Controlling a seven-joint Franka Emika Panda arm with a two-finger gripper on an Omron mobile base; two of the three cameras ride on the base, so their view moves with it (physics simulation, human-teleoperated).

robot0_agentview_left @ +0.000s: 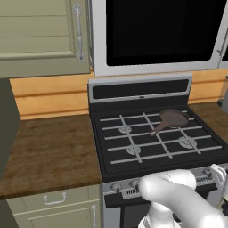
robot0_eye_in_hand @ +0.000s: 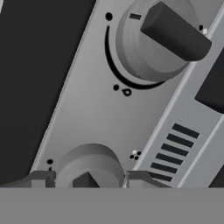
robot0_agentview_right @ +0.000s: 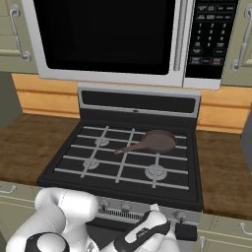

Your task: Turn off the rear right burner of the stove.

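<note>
The gripper [robot0_eye_in_hand: 89, 180] sits at the stove's [robot0_agentview_left: 160, 153] knob strip, fingers [robot0_eye_in_hand: 41, 179] open either side of a knob [robot0_eye_in_hand: 89, 164], apparently not yet clamping. The skillet [robot0_agentview_right: 157, 141] covers the rear right burner; the turn seems still to come.

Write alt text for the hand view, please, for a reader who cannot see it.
Close-up of the stove's silver knob strip: the gripper has its two fingertips on either side of a round grey knob at the bottom. A second knob with a dark handle sits above it, and a row of dark vent slots runs at the right.
</note>
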